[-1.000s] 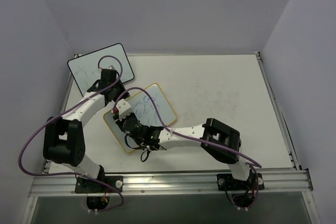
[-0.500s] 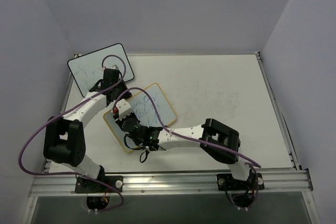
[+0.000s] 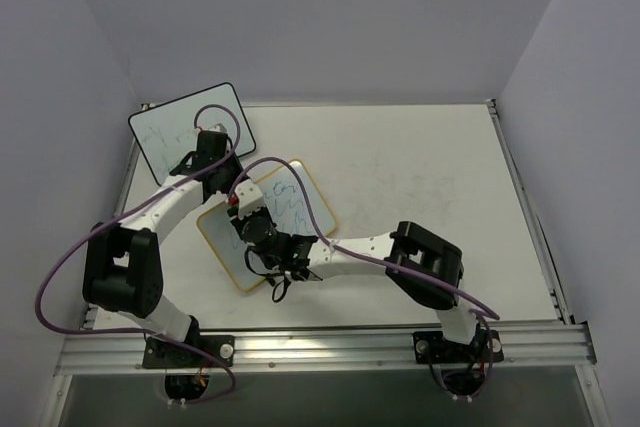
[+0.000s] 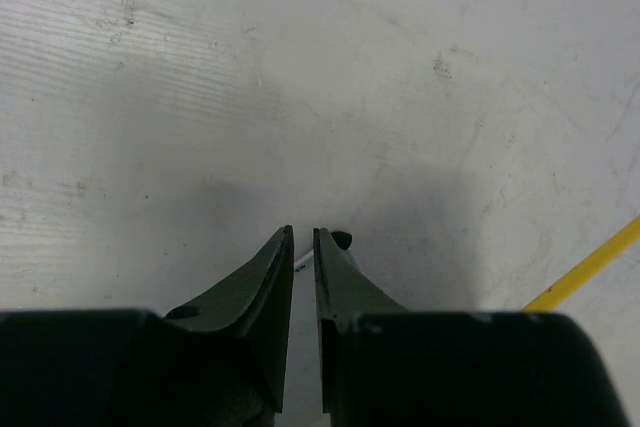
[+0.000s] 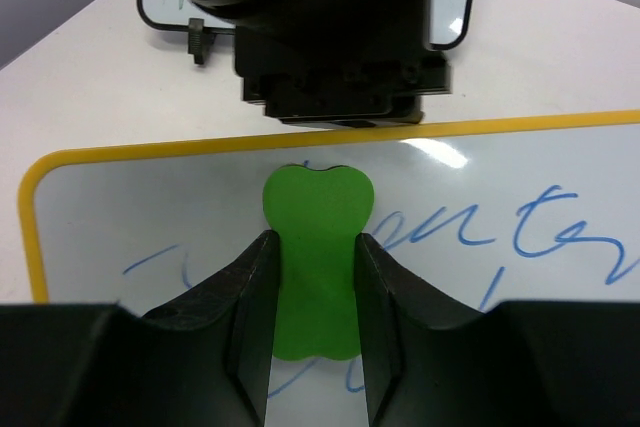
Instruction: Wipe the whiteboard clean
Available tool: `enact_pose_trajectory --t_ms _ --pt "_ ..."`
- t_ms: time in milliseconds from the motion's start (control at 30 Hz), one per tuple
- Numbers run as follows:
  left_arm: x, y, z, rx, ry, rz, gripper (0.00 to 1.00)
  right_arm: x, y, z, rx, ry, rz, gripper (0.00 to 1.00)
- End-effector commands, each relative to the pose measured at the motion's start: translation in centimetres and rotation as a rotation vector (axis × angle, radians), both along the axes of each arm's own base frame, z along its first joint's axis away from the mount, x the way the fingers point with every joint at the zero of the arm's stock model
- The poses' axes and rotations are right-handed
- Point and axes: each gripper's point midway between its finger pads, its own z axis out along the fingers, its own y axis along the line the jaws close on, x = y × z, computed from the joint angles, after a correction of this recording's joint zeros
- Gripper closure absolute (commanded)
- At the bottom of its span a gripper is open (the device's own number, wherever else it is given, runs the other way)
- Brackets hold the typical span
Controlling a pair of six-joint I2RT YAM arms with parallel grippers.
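The whiteboard (image 3: 303,203), yellow-framed with rounded corners, lies flat on the table (image 3: 430,177) in the left half of the top view, rotated so that its long axis runs from 8 o'clock to 2 o'clock. Blue handwriting (image 5: 545,232) covers much of its surface; in the right wrist view the strokes run across the board at both sides of the gripper. The right gripper (image 5: 315,242) is clenched on a green eraser (image 5: 316,209): both fingers press the eraser's sides, and the eraser's rounded end projects beyond the fingertips toward 12 o'clock, close to the board's far yellow edge. Whether the eraser touches the board surface cannot be determined. The right arm reaches in from 4 o'clock and covers the middle of the board in the top view. The left gripper (image 4: 303,234) is at the board's 11 o'clock edge, pointing down at bare table. Its fingers (image 4: 262,282) are drawn together with only a thin slit between them and grasp nothing. A strip of the yellow frame shows at 4 o'clock in the left wrist view. A black-framed whiteboard (image 3: 165,132) stands tilted at 11 o'clock from the yellow one, at the table's far left corner.
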Motion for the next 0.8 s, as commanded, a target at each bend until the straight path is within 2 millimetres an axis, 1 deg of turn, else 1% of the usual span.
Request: enact_pose_trajectory --t_ms 0,67,100,167,200,233,300,333,433,500,600,667,700,767 --pt "0.8 -0.7 1.6 0.0 -0.045 -0.027 0.78 2.6 -3.7 0.7 0.006 -0.003 -0.121 0.9" --pt "0.8 -0.8 1.7 -0.001 -0.046 -0.029 0.78 3.3 -4.7 1.1 0.02 -0.002 -0.142 0.9" --pt "0.8 -0.8 1.7 -0.001 -0.046 -0.029 0.78 3.3 -5.2 0.7 0.013 0.004 -0.148 0.9" --pt "0.8 -0.9 1.8 -0.001 -0.048 -0.03 0.78 3.7 -5.9 1.0 0.026 0.007 -0.162 0.9" --pt "0.8 -0.9 1.9 -0.001 -0.051 -0.03 0.78 4.2 -6.5 1.1 0.028 0.007 -0.178 0.9" --pt "0.8 -1.0 1.8 0.0 -0.048 -0.032 0.78 4.4 -7.0 0.8 0.023 0.013 -0.185 0.9" --pt "0.8 -0.9 1.9 0.001 -0.05 -0.031 0.78 5.1 -7.9 0.9 0.032 0.016 -0.205 0.9" --pt "0.8 -1.0 1.8 0.001 -0.048 -0.032 0.78 5.1 -8.3 0.6 0.027 0.021 -0.209 0.9" --pt "0.8 -1.0 1.9 0.0 -0.051 -0.032 0.78 5.8 -9.0 0.6 0.039 0.03 -0.22 0.9" --pt "0.7 -1.1 1.8 0.002 -0.05 -0.035 0.78 5.9 -8.9 0.5 0.039 0.032 -0.214 0.9" --pt "0.8 -1.2 1.9 0.0 -0.051 -0.037 0.78 5.7 -8.0 0.8 0.042 0.034 -0.186 0.9" --pt "0.7 -1.1 1.7 0.005 -0.046 -0.039 0.78 5.3 -7.2 0.5 0.035 0.037 -0.16 0.9" --pt "0.7 -1.1 1.7 0.006 -0.045 -0.039 0.78 5.2 -6.6 0.9 0.044 0.033 -0.147 0.9" --pt "0.7 -1.1 1.6 0.009 -0.043 -0.037 0.78 4.5 -5.6 0.7 0.032 0.032 -0.113 0.9"
